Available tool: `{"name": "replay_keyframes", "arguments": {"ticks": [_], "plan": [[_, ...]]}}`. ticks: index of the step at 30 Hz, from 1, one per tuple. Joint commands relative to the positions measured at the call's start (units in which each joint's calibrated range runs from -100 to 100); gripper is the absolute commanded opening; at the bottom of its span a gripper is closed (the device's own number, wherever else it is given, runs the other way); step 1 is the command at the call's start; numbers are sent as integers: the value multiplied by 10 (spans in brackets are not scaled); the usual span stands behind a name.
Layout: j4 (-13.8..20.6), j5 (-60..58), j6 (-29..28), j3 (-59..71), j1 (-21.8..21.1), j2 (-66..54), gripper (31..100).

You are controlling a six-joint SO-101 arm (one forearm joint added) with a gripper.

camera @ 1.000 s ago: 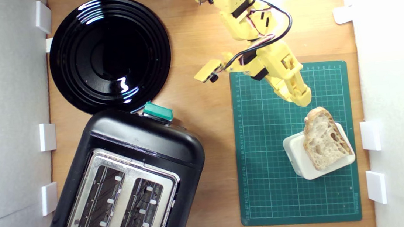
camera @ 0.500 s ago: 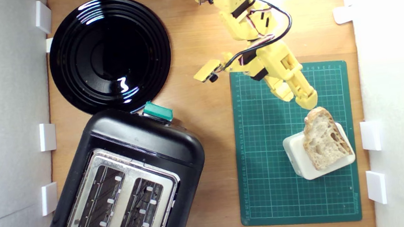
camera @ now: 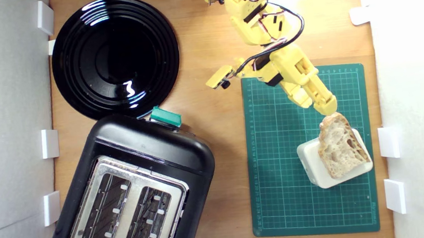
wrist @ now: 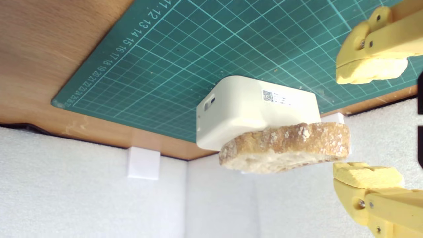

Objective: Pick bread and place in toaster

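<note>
A lab-style test bench set up as a mock kitchen: a wooden tabletop (camera: 218,141) is boxed in by white foam walls (camera: 9,154) held with white clips (camera: 50,143). A gridded cutting mat (camera: 281,190) lies beside a toaster (camera: 134,196) and a plate (camera: 114,56), under a yellow printed arm (camera: 261,25).

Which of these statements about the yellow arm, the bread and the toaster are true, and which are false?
1. The bread lies on a white block. True.
2. The tool is shut on the bread. False: it is open, one pad on each side of the slice's end, not yet clamping.
3. A slice already sits in the toaster. False: both slots look empty.
4. The white block stands on a green cutting mat. True.
5. The black plate holds food. False: it looks bare.
</note>
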Motion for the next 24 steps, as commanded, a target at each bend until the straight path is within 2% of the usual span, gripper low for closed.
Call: {"name": "replay_keyframes", "arguments": {"ticks": [1,15,24], "plan": [[-4,-34,3,-35,1,-5,852],[-2,-35,4,-122,0,68,850],[-4,-35,27,-171,-4,110,846]]}}
